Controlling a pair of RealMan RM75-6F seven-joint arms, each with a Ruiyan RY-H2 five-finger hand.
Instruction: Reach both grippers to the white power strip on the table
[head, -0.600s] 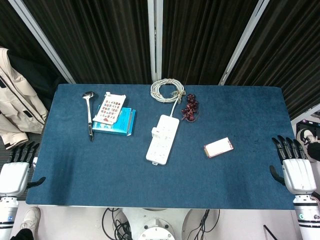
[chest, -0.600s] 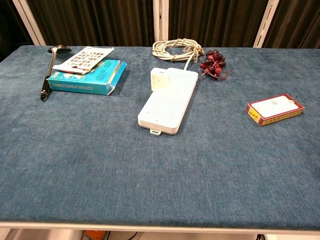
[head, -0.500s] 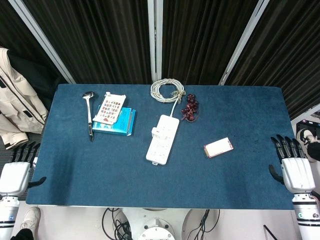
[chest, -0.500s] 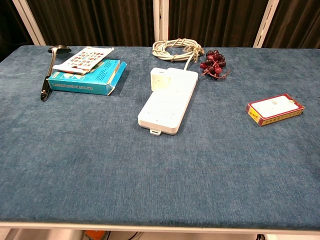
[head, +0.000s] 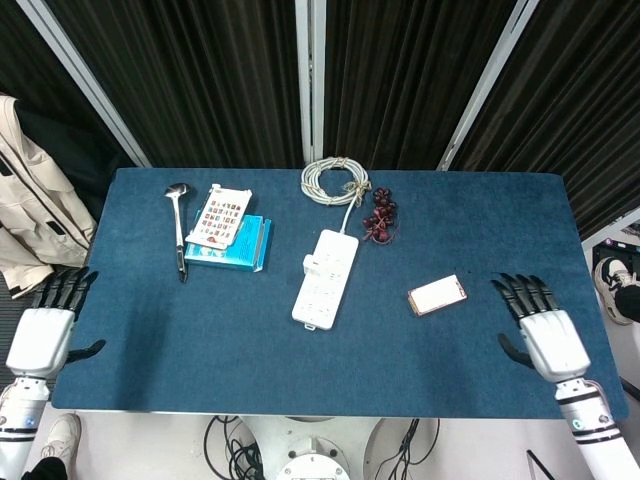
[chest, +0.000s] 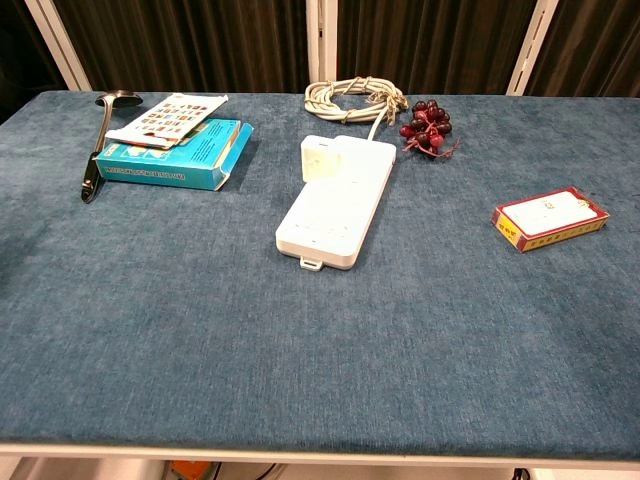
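The white power strip (head: 325, 277) lies lengthwise at the table's middle, a white plug block on its far left end; the chest view shows the power strip (chest: 335, 200) too. Its coiled white cord (head: 336, 181) lies behind it. My left hand (head: 48, 328) hovers at the table's front left edge, fingers apart and holding nothing. My right hand (head: 540, 328) is over the front right part of the table, fingers spread, empty. Both hands are far from the strip. Neither hand appears in the chest view.
A blue box (head: 228, 243) with a card sheet (head: 221, 215) on it and a ladle (head: 180, 230) lie at the back left. Dark red grapes (head: 380, 216) sit right of the cord. A small red and white box (head: 437, 295) lies between the strip and my right hand.
My right hand has moved left, in over the table's right edge. My left hand has shifted slightly forward and inward at the left edge. The objects have not moved.
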